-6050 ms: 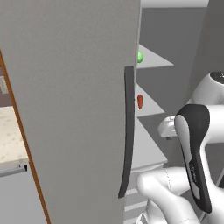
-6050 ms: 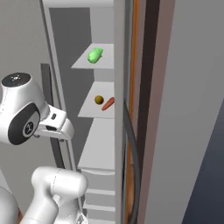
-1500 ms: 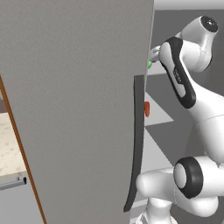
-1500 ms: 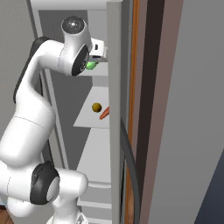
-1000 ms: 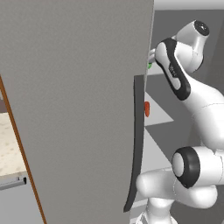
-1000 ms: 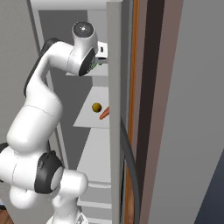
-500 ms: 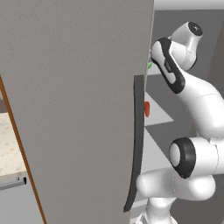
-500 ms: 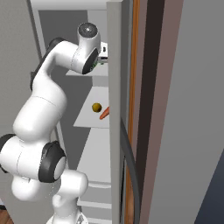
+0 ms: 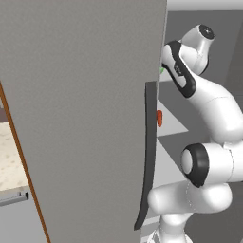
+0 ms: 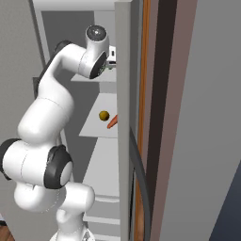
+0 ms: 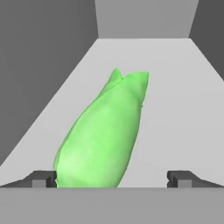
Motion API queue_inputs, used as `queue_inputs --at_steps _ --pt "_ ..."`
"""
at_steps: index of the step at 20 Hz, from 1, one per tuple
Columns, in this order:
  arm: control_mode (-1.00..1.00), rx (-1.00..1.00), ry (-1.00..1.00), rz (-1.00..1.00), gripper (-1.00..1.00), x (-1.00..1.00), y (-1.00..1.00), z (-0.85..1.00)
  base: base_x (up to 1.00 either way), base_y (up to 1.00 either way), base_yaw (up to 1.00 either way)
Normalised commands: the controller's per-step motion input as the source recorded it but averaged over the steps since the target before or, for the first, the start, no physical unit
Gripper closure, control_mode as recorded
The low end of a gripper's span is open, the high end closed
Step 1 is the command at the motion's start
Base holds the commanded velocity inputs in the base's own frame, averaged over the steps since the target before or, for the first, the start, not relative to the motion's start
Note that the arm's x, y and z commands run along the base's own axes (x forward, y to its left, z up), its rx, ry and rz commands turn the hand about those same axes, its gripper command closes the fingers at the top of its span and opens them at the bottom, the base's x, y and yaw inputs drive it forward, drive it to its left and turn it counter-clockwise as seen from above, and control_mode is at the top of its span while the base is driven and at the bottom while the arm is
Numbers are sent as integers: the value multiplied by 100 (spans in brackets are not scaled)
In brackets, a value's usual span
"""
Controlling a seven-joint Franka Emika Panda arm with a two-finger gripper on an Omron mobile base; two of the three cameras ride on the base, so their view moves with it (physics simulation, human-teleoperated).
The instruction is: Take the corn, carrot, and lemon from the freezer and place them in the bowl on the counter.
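The tall plain grey freezer (image 9: 85, 118) stands with its door swung open, the dark grey vertical door handle (image 9: 148, 152) running down the door's edge. The white arm reaches into the upper white shelf (image 11: 175, 109) of the freezer.

In the hand view, the bright green corn with pointed leafy husk tips (image 11: 103, 140) lies on that upper shelf. Its long axis runs away from the hand toward the freezer's back wall, leaning slightly rightward in that view. The husk tips point to the back wall; the rounded butt end faces the hand.

The gripper (image 11: 111, 179) has its fingers spread wide apart. The corn's near end sits between them, close against the left-side fingertip (image 11: 41, 178) and apart from the other. Contact cannot be confirmed.

On the freezer shelf below, the small dull yellow-olive lemon (image 10: 104, 115) rests just beside the orange-red tapered carrot (image 10: 112, 122).
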Motion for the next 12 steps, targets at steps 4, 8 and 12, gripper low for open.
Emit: queue_inputs --at_steps 4,8,12 --pt "-100 0 2 0 -100 20 8 -8 0 0 0" --pt "-100 0 3 1 -100 14 4 -14 0 0 0" --pt "-100 0 0 1 -100 14 0 -10 0 0 0"
